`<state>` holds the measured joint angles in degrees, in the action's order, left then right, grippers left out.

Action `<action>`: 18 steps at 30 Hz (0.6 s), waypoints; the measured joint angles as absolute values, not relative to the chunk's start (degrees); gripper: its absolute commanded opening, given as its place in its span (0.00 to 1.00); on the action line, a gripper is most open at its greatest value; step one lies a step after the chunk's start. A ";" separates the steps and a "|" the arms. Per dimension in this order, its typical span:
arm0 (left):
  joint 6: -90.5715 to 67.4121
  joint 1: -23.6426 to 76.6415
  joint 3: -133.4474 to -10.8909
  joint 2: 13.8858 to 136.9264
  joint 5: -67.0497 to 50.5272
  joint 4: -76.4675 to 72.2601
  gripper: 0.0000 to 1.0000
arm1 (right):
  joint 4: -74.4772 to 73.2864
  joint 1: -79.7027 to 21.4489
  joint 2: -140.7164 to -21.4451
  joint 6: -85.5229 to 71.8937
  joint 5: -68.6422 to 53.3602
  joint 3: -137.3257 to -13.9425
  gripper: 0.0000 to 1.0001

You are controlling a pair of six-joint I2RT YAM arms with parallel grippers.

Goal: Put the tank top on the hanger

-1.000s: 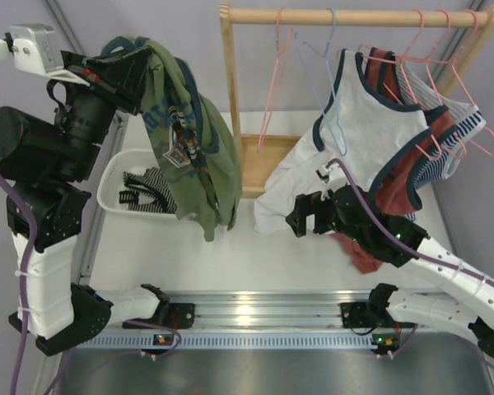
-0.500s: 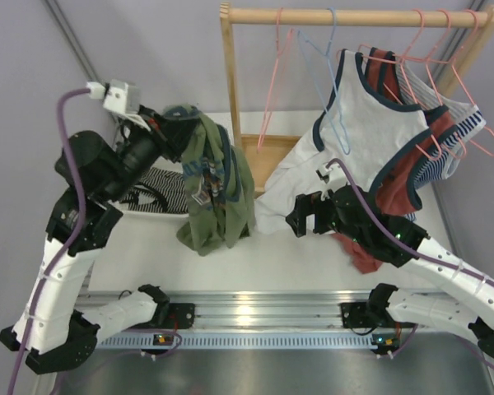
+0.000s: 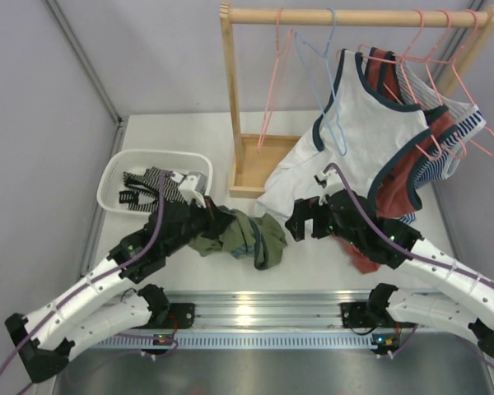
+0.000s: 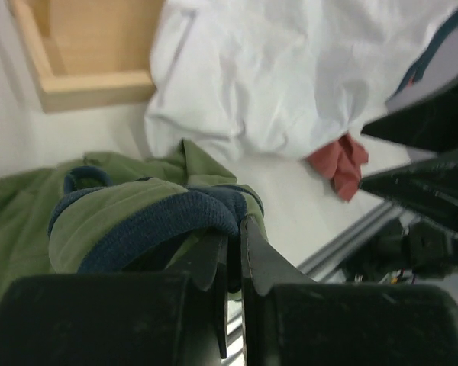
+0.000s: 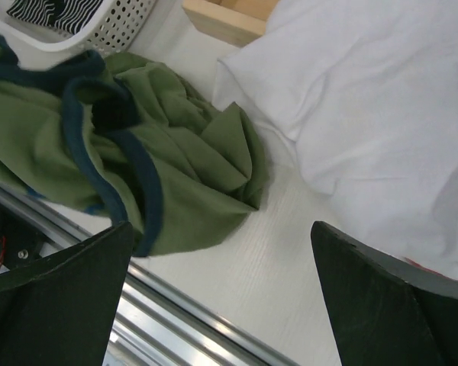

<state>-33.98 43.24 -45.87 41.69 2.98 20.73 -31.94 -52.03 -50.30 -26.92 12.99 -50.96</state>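
Note:
The olive-green tank top (image 3: pixel 249 235) with navy trim lies crumpled on the table in front of the rack. My left gripper (image 3: pixel 217 220) is low over its left side, shut on a fold of its navy trim (image 4: pixel 175 217). My right gripper (image 3: pixel 300 223) is open and empty, hovering just right of the tank top (image 5: pixel 183 152); in its wrist view the jaws stand wide apart over the table. The light-blue hanger (image 3: pixel 324 82) hangs bare by its hook on the wooden rod, left of the white top.
A white navy-trimmed top (image 3: pixel 358 123) and red and striped garments hang on pink hangers (image 3: pixel 432 58) on the rod. The rack's wooden base (image 3: pixel 249 169) stands behind the tank top. A white basket (image 3: pixel 115 174) holding a striped garment is at left. A red cloth (image 4: pixel 343 164) lies by the white top.
My left arm came down from high at the left to the table middle, carrying the tank top, which now rests crumpled on the table. The right arm has not moved.

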 measured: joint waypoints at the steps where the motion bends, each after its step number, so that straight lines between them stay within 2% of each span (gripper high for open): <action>1: -34.79 46.54 -44.31 42.30 4.78 20.14 0.00 | -31.83 -52.03 -50.33 -27.20 12.91 -50.59 1.00; 4: -36.34 56.64 -42.59 47.20 10.92 17.93 0.00 | -30.79 -52.03 -50.17 -28.23 12.60 -48.64 1.00; 6: -36.99 61.65 -42.50 51.48 13.32 15.88 0.06 | -30.22 -52.03 -49.80 -28.97 12.32 -46.94 1.00; 7: -37.26 62.67 -42.50 52.90 13.96 15.16 0.11 | -29.85 -52.03 -49.65 -29.34 12.16 -46.30 1.00; 8: -37.45 63.46 -42.50 54.24 14.50 14.31 0.23 | -29.34 -52.03 -49.50 -29.85 12.01 -45.58 1.00; 10: -37.74 63.99 -42.39 56.29 15.11 12.82 0.35 | -28.36 -52.03 -49.17 -30.74 11.22 -44.10 1.00; 11: -37.85 64.10 -42.09 56.60 15.49 12.14 0.51 | -27.99 -52.03 -49.10 -31.18 10.76 -43.38 1.00; 13: -38.02 64.16 -41.32 56.18 15.99 11.60 0.56 | -27.05 -52.03 -49.08 -31.88 9.87 -41.89 1.00; 16: -37.60 64.23 -41.04 54.30 15.99 11.64 0.73 | -25.82 -52.03 -49.12 -32.73 8.93 -39.81 1.00; 18: -37.56 64.25 -41.04 52.53 15.90 11.64 0.73 | -25.56 -52.03 -49.12 -33.12 8.67 -39.22 1.00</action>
<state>-37.56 64.25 -41.04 52.53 15.90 11.64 -25.56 -52.03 -49.12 -33.12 8.67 -39.22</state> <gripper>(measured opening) 0.714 0.996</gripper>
